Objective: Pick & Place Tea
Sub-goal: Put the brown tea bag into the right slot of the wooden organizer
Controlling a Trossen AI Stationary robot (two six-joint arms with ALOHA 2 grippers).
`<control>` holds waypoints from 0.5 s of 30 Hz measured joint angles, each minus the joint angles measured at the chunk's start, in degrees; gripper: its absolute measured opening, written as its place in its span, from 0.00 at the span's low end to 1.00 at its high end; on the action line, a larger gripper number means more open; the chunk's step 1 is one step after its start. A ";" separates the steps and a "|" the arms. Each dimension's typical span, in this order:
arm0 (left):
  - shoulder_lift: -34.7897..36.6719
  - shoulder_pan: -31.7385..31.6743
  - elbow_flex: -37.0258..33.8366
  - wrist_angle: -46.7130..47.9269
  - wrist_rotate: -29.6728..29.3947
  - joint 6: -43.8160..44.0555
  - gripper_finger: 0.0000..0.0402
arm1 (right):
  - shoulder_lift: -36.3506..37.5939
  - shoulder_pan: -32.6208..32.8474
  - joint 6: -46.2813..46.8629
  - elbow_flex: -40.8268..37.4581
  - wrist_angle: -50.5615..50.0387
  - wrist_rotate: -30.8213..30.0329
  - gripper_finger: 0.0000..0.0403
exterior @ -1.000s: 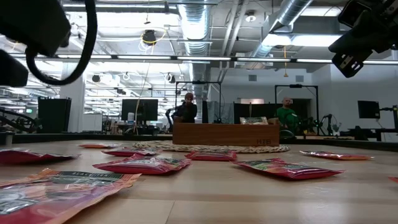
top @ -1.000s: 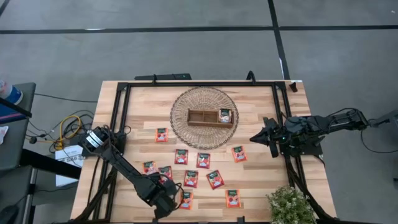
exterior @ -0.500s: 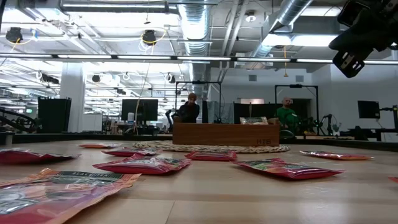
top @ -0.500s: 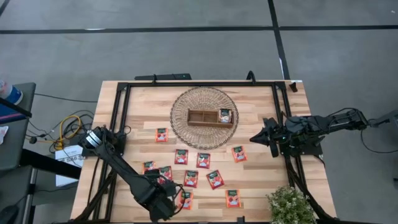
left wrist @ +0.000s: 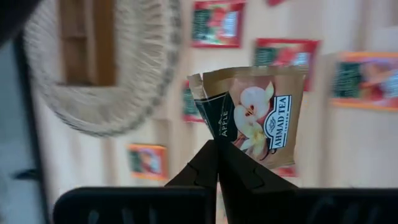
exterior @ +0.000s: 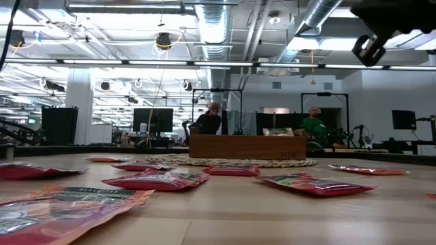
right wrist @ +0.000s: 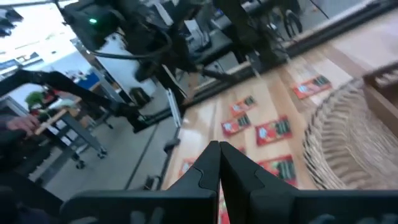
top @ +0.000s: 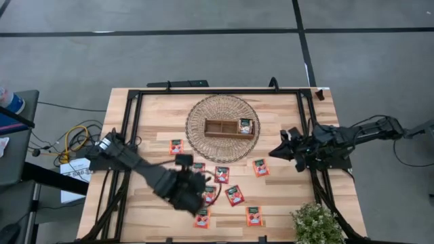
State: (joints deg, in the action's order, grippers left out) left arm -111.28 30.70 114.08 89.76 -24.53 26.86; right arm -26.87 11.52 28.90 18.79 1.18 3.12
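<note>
One beige apple-tea sachet now hangs from our left gripper, whose jaws are clenched on its lower edge, so the packet stands up clear of the counter. A second ago this arm was bent low over the front-left part of the counter, down among the red sachets near the front edge; now we have lifted and swung it inward. In the high view the left gripper is over the middle of the scattered sachets, though the held packet cannot be made out there.

From that we judge the pick is done and the carry has begun. What remains is to bring the sachet over the wooden tray, which sits on the round woven mat toward the back of the counter, and let go into a compartment. The tray's right compartment already holds one sachet; the others look bare.

Around the left arm, the remaining red sachets lie flat across the front half of the counter, one alone nearer the mat's left side, one close to the front edge by the potted plant at the front-right corner.

Our right gripper waits above the right side of the counter, jaws closed on nothing. It has shifted only slightly over the last second.

People show in the room beyond the back edge, well away from the work.
</note>
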 joint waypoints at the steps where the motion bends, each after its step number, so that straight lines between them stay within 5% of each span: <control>1: -0.02 -1.12 0.00 0.00 -0.86 -2.46 0.00 | -0.78 -0.01 -0.18 0.00 1.24 -0.01 0.00; 8: -0.22 -8.47 0.00 -3.71 -9.33 -19.37 0.00 | -7.57 -1.85 -3.38 4.53 1.71 1.48 0.02; 15: -0.24 -13.47 0.00 -17.10 -15.32 -36.86 0.00 | -17.12 -6.72 -11.87 16.10 -9.21 2.58 0.17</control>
State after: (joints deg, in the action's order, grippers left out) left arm -111.53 17.23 114.08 72.66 -39.85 -9.99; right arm -44.00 4.80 17.03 34.88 -8.03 5.70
